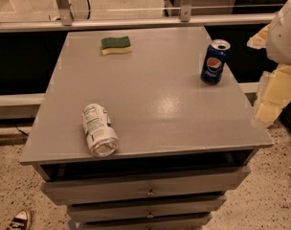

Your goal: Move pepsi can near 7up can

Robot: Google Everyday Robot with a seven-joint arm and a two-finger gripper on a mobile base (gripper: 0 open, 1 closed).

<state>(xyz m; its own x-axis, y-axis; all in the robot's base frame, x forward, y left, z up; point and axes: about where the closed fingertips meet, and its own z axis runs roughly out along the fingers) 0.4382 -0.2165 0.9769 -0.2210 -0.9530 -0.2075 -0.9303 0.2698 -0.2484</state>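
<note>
In the camera view the pepsi can (215,62) stands upright near the far right corner of the surface (155,104); the 7up can (99,129) lies on its side near the front left edge, its silver end toward the camera, well apart from the blue one. The end effector (271,99) hangs at the picture's right edge, beside the surface and off it, to the right of the pepsi can; it carries neither can, and it is set wide.

The pepsi can is likely light, with a thin wall that dents if squeezed hard and a smooth, somewhat slippery skin; whether it is full or empty cannot be seen. A hold across the middle of the body, below the rim, looks safest, since a high grip could tip it.

The surface is flat, grey and slightly glossy, so a can should slide easily; a green and yellow sponge (116,45) lies at the back, clear of the likely path. Drawers (148,190) sit below; a metal rail (136,22) runs behind; the floor (260,200) is speckled, with a shoe (20,219) at lower left.
</note>
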